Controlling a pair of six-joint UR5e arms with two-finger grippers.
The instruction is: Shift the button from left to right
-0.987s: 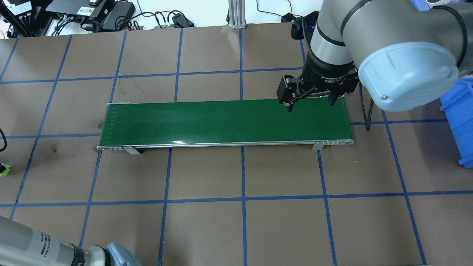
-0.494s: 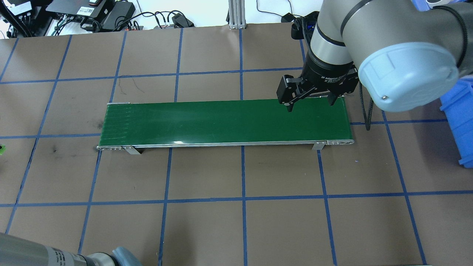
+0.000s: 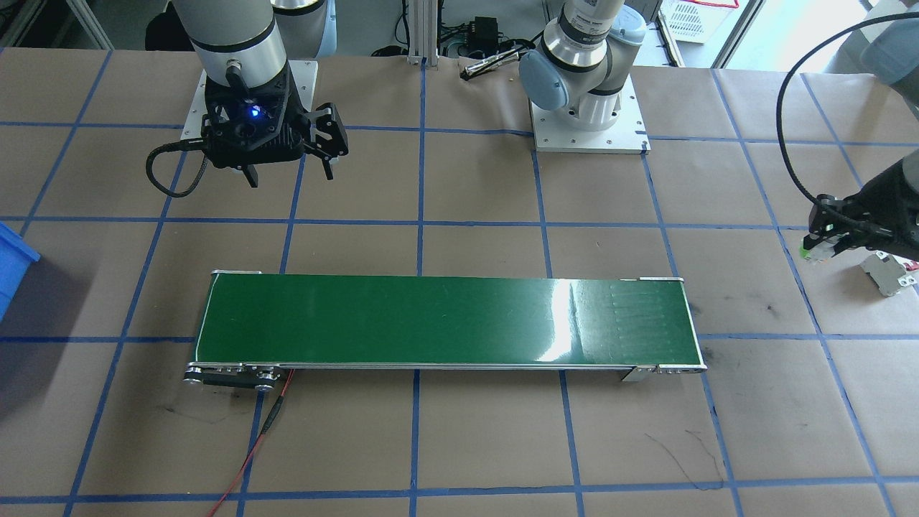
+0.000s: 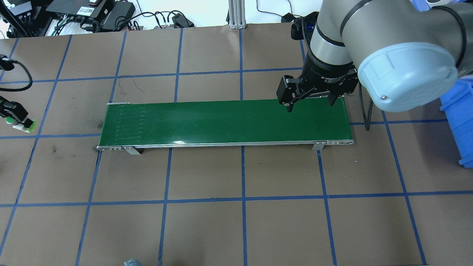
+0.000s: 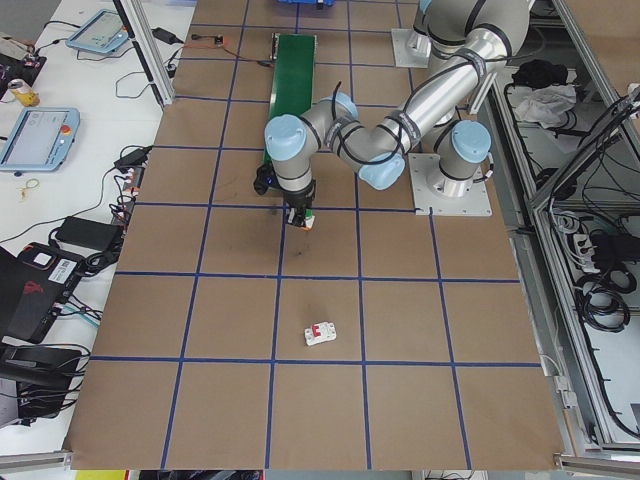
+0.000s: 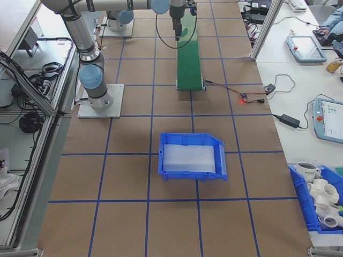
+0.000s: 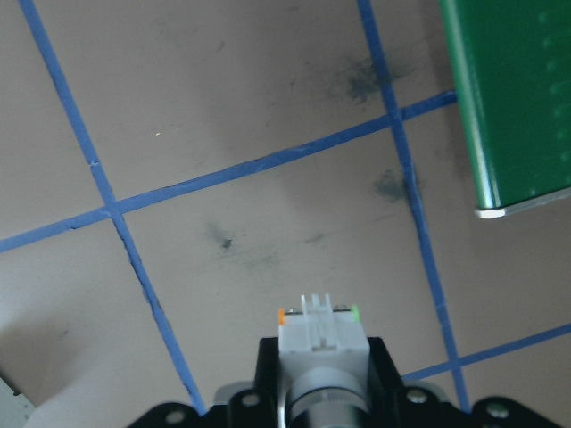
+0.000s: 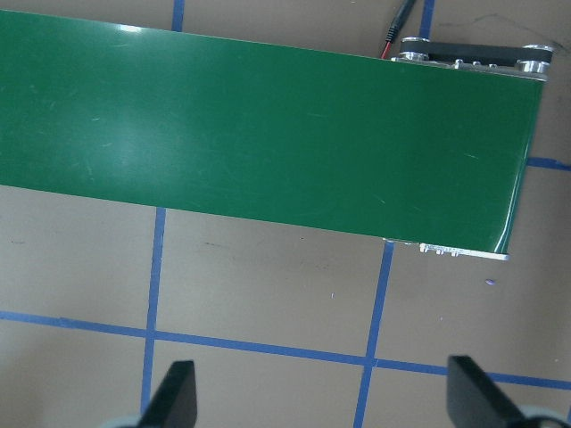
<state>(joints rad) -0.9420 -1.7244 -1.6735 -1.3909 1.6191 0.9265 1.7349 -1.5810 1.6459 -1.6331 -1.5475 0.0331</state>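
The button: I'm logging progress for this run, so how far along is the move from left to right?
Done: the left gripper has the button clamped, off the paper. In hand: it hangs short of the green conveyor belt, which is bare. Left: getting the button across to the right, where the right gripper waits open above the belt's far end.

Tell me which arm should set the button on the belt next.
Left. Its gripper already holds the button just off the conveyor belt's near end. The right gripper hangs open and empty at the far end.
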